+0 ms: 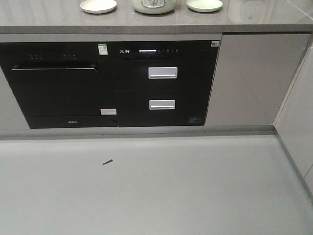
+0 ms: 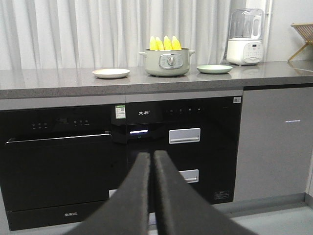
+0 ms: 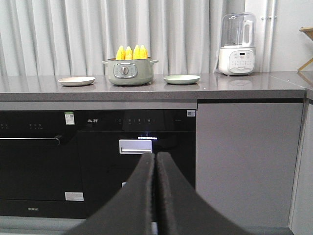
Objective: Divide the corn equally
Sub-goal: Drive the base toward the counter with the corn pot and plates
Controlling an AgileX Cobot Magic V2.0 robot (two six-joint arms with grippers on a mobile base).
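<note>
The corn (image 3: 131,52) stands up in the green pot (image 3: 128,72) in the middle of the counter (image 3: 244,88), with its tips poking out the top. I count about four. One plate sits on each side of the pot, a cream plate (image 3: 77,81) and a green plate (image 3: 181,79). I think that is so each plate can get the same share. Both plates look bare. My left gripper (image 2: 152,155) has its two dark fingers pressed together with nothing between them, and my right gripper (image 3: 155,156) is the same. Both are held a little higher than the counter top, well apart from the pot, so I think no corn has been handed out yet. The wrist views show the corn and a white blender (image 2: 246,38). The front view looks down. It cuts off the corn, but it shows the floor (image 1: 146,196) and a small dark bit (image 1: 107,162) lying on it.
</note>
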